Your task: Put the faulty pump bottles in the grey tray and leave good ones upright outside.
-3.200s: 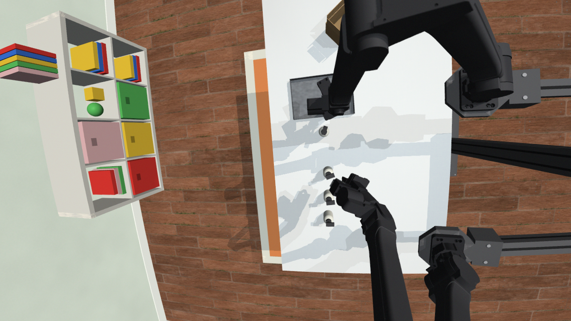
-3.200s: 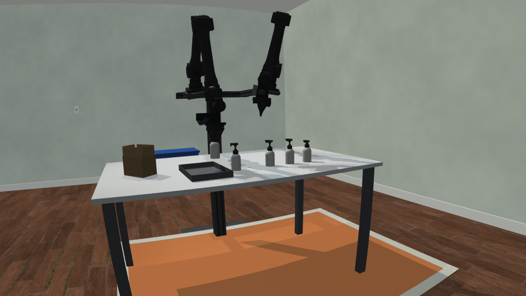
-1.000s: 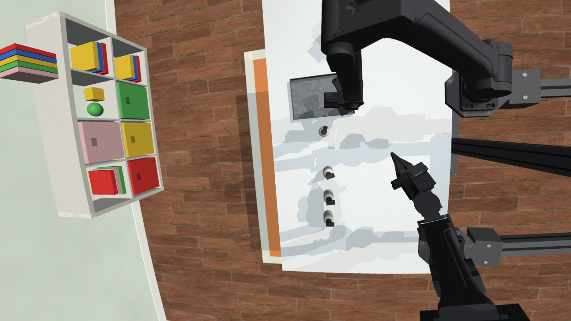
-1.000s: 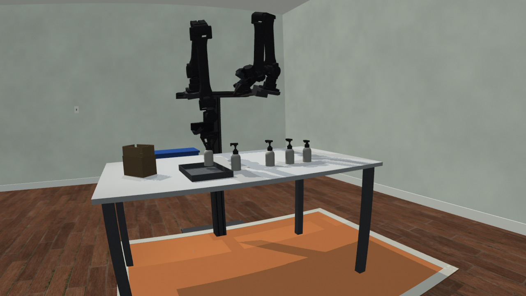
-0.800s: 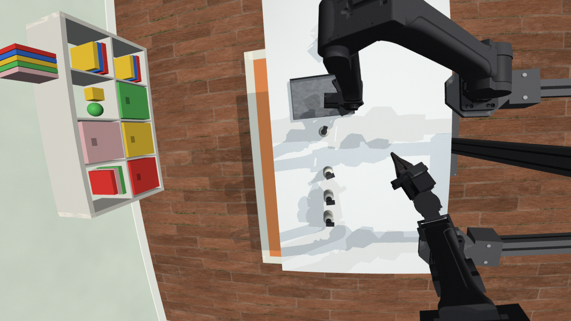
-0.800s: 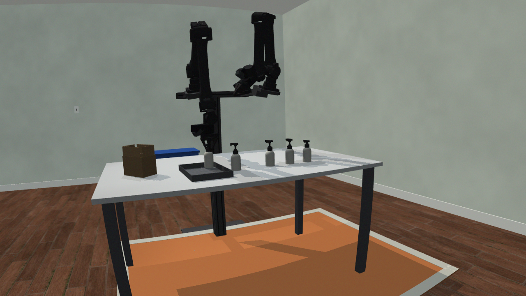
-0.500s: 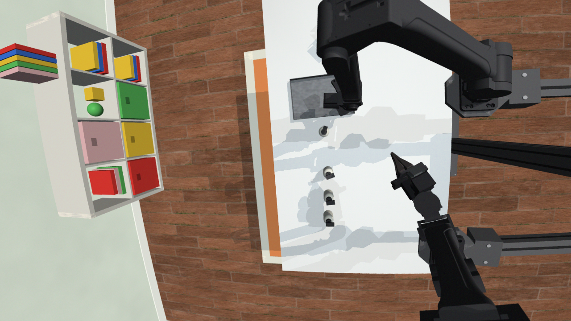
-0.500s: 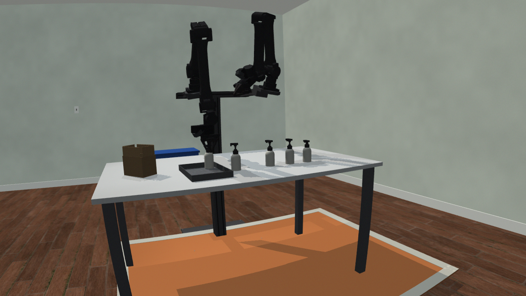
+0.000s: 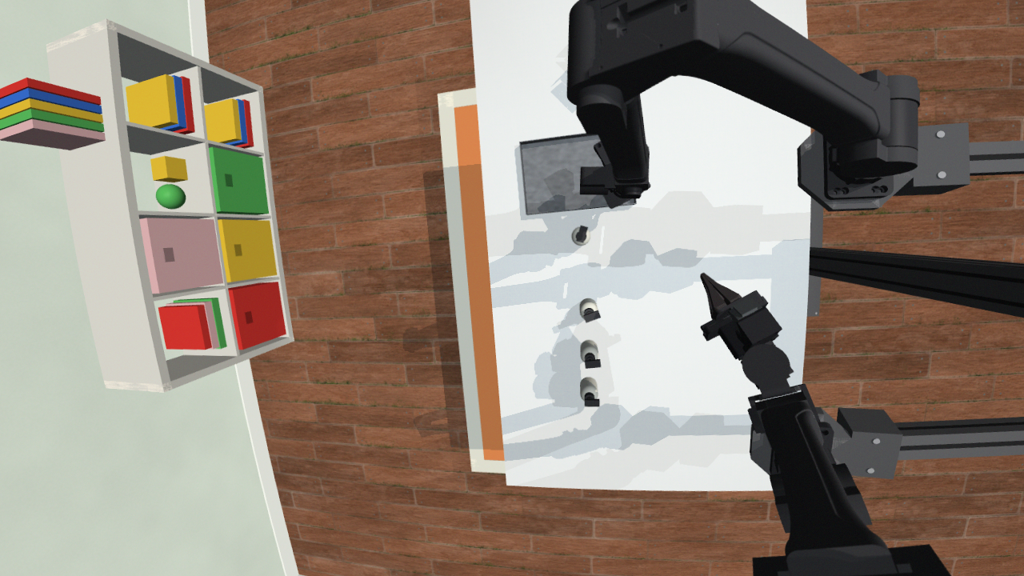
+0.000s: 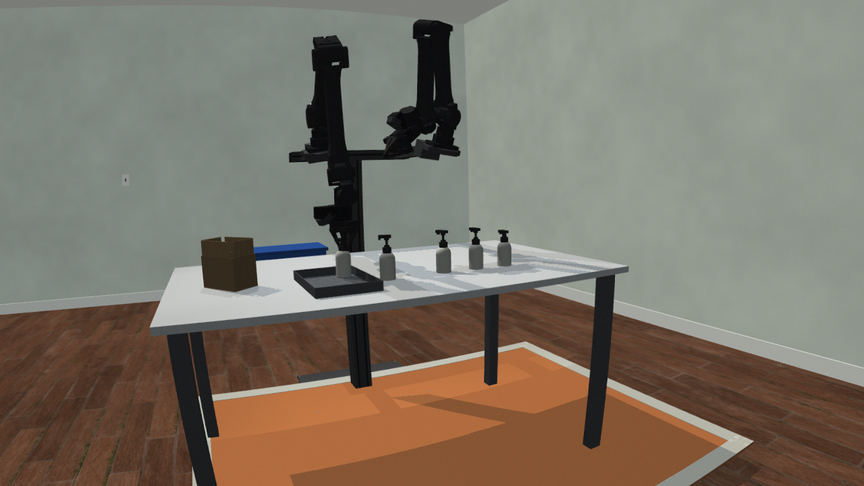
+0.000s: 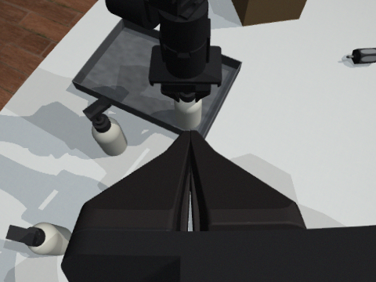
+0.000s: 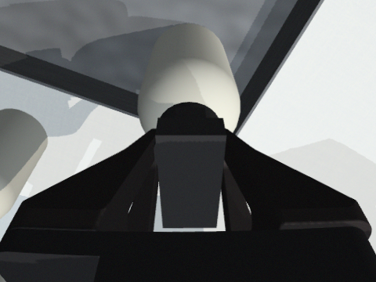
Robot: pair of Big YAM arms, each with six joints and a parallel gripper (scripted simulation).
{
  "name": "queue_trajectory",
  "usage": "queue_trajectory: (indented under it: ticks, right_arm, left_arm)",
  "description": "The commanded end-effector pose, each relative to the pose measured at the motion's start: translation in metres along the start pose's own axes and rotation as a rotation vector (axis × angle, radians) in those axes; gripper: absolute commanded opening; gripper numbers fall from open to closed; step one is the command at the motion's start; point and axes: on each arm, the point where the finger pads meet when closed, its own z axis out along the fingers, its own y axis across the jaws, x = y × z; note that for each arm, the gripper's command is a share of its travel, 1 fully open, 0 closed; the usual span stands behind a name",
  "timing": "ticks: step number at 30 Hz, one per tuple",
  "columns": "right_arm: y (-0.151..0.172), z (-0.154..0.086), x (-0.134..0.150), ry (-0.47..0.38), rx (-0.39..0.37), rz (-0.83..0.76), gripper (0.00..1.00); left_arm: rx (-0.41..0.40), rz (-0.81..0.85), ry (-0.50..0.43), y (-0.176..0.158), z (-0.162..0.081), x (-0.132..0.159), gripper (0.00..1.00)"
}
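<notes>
Table (image 9: 680,379) (image 10: 205,308) (image 11: 294,129) (image 12: 333,98): carries everything. Grey tray (image 9: 540,158) (image 10: 326,289) (image 11: 117,59) (image 12: 39,63): on it, near the brown box (image 10: 229,266) (image 11: 270,9). Right gripper (image 9: 610,183) (image 10: 343,248) (image 11: 186,98) (image 12: 191,131): clamped on the held bottle (image 10: 343,264) (image 11: 189,113) (image 12: 189,78) at the pump, upright, within the tray walls; can't tell if the base touches. Left gripper (image 9: 703,276) (image 10: 387,153) (image 11: 190,132): jaws together, nothing held. Other four upright outside: one bottle (image 9: 577,233) (image 10: 387,264) (image 11: 111,139) (image 12: 19,149) just beside the tray, three bottles (image 9: 588,349) (image 10: 476,256) (image 11: 55,239) farther off.

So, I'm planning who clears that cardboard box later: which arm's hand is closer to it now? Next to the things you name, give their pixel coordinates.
The right. Its hand (image 10: 343,244) (image 11: 187,98) (image 12: 190,131) is at the grey tray, beside the box (image 10: 228,266) (image 11: 270,9); the left hand (image 9: 703,275) (image 11: 189,142) hangs beyond the tray, farther off.
</notes>
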Motion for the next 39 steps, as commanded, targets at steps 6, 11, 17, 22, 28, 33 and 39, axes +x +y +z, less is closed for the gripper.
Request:
queue_trajectory:
  ticks: [6, 11, 17, 22, 28, 33, 39]
  right_arm:
    - [0.003, -0.001, -0.002, -0.005, -0.01, 0.0, 0.75]
    - [0.006, -0.014, 0.008, 0.004, 0.003, -0.003, 0.75]
    - [0.006, -0.02, 0.011, 0.007, 0.012, -0.004, 0.75]
    - [0.005, -0.032, 0.011, 0.01, 0.01, -0.002, 0.75]
    - [-0.01, -0.053, 0.008, 0.008, 0.012, -0.003, 0.75]
    - [-0.005, -0.051, -0.001, -0.001, 0.001, 0.0, 0.75]
    - [0.005, -0.047, -0.002, -0.008, -0.019, -0.007, 0.75]
  left_arm:
    - [-0.006, 0.006, -0.01, 0.002, 0.0, -0.003, 0.0]
    - [-0.006, 0.006, -0.01, 0.002, 0.0, -0.003, 0.0]
    - [-0.006, 0.006, -0.01, 0.002, 0.0, -0.003, 0.0]
    - [-0.006, 0.006, -0.01, 0.002, 0.0, -0.003, 0.0]
    - [-0.006, 0.006, -0.01, 0.002, 0.0, -0.003, 0.0]
    - [-0.006, 0.006, -0.01, 0.002, 0.0, -0.003, 0.0]
    - [-0.006, 0.006, -0.01, 0.002, 0.0, -0.003, 0.0]
